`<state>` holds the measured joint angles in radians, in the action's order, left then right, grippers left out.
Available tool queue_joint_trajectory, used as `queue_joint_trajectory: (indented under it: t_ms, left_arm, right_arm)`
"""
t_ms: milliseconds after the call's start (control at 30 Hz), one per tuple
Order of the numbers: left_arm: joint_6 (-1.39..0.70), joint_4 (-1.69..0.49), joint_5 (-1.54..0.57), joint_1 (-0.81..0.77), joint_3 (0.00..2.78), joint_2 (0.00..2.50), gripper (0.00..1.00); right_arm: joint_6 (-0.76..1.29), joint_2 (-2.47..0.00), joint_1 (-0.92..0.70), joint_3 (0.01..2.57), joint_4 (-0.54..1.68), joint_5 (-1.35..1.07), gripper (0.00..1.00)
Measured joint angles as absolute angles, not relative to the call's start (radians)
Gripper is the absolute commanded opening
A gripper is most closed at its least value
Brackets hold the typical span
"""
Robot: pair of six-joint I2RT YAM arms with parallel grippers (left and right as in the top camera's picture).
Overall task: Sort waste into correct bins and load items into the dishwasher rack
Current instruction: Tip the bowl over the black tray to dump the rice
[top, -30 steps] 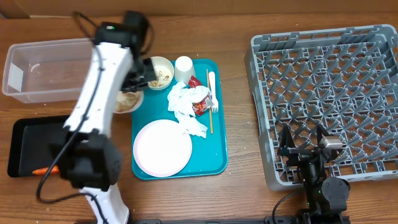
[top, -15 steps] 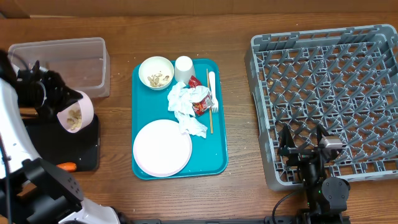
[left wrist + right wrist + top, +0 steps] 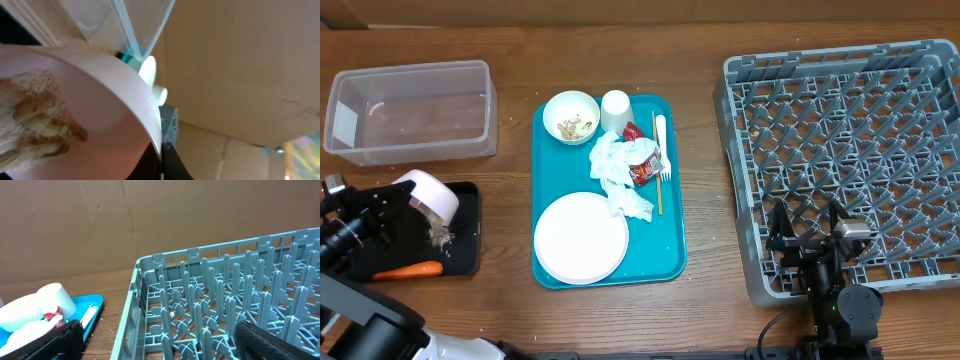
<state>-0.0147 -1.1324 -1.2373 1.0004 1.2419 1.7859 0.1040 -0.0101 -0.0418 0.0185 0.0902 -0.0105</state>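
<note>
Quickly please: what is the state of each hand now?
Left hand: closed on small light pink round bowl with food scraps.
Right hand: open, holding nothing.

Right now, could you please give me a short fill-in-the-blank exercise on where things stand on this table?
1. The left gripper is shut on a small light pink ____, tilted over the black tray.
2. In the black tray lies an orange ____.
3. The round plate rests on the ____ serving tray.
4. The right gripper has its jaws ____ by the dishwasher rack.

Missing words: bowl; carrot; teal; open.
</note>
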Motion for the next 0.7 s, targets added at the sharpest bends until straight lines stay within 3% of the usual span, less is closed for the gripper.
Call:
queue_joint_trajectory:
  t_ms: [700]
  left_arm:
    - [-0.026,-1.213,-1.39,1.094,1.227,1.854,0.04]
  right_arm:
    - [0.103,-0.01,-0.042,0.019,0.09,-0.01,1.0]
